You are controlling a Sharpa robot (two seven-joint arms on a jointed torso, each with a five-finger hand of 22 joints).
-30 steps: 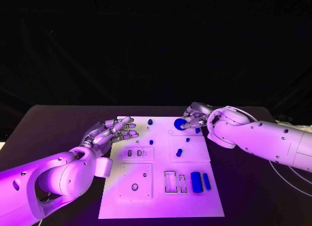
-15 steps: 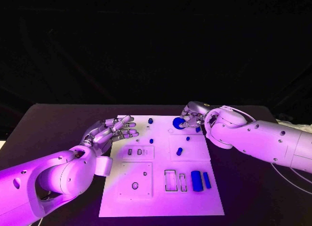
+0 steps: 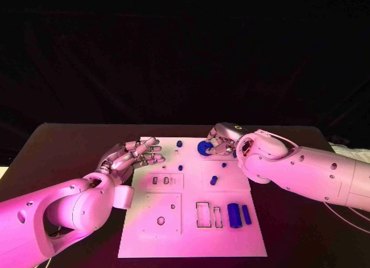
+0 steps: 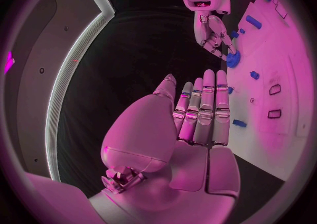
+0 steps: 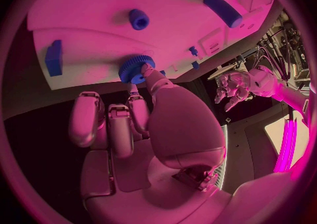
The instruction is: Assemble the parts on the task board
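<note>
- The white board (image 3: 193,223) lies in the middle of the black table (image 3: 64,145), its long sides running from the near edge toward the far edge.
- The right hand (image 3: 219,140) is over the board's far edge, near the far right corner, and grips a round blue gear (image 3: 204,147) between its fingertips; the right wrist view shows the gear (image 5: 136,69) with a ridged rim, pinched at the tip of one finger and held a little above the board's face.
- The left hand (image 3: 133,156) hangs beside the board's left edge toward the far end, released, its fingers stretched out side by side and holding nothing; the left wrist view shows the same flat hand (image 4: 192,129).
- A small blue peg (image 3: 178,144) stands near the far edge, left of the gear.
- Another small blue piece (image 3: 180,167) sits further in from the far edge, and two more (image 3: 214,180) lie in the right half of the board, one of them just below the right hand.
- Two long blue bars (image 3: 234,215) lie side by side near the right edge, toward the near end, next to rectangular slots (image 3: 202,214).
- Small oval slots (image 3: 161,181) are cut near the left edge.
</note>
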